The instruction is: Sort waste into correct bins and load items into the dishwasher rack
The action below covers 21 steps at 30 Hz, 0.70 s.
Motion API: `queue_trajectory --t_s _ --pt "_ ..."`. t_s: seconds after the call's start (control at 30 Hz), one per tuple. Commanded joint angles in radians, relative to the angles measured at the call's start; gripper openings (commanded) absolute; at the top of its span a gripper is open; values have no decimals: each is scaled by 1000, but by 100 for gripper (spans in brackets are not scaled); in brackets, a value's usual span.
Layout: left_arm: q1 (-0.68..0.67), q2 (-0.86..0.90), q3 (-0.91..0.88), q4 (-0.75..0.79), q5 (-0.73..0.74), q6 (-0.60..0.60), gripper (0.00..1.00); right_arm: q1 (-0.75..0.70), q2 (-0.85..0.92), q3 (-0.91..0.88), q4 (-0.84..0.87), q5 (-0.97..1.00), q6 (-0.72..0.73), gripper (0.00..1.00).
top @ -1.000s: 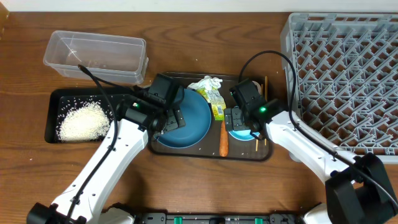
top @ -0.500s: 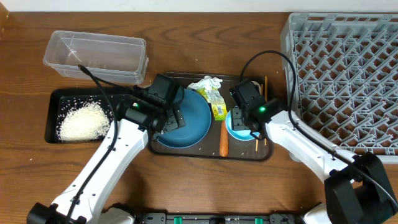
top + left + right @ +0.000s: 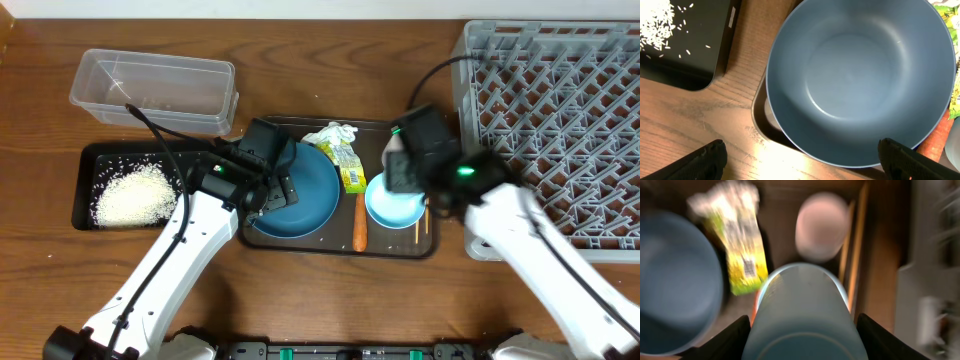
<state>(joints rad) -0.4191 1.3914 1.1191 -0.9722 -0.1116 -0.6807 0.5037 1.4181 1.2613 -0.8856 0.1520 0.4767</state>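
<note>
Right gripper [image 3: 801, 345] angled down, fingers clamped across a grey-blue cup [image 3: 393, 208], smooth round plastic, at the brown tray's [image 3: 320, 243] front right corner, left gripper [image 3: 801, 155] spread wide above the glossy dark blue dish [image 3: 860, 80], tray's left end.

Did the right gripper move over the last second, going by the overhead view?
Yes. The right gripper shifted right, toward the grey rack, with a grey-blue cup between its fingers.

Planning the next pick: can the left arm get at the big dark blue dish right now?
Probably yes. The left gripper hangs open right above the dark blue dish, which is empty, and the right gripper, closed on a grey-blue cup, is off to the side.
</note>
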Motion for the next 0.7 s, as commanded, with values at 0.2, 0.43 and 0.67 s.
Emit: queue_trajectory --t_s 0.2,0.43,0.67 --pt "5 0 14 -4 -9 -2 99 -430 -144 112 -29 -79 -142 58" --pt "5 0 14 -4 -9 -2 99 -819 -79 112 88 -270 -156 59" --pt "5 0 14 -4 -9 -2 99 -1012 49 112 204 -283 -187 64"
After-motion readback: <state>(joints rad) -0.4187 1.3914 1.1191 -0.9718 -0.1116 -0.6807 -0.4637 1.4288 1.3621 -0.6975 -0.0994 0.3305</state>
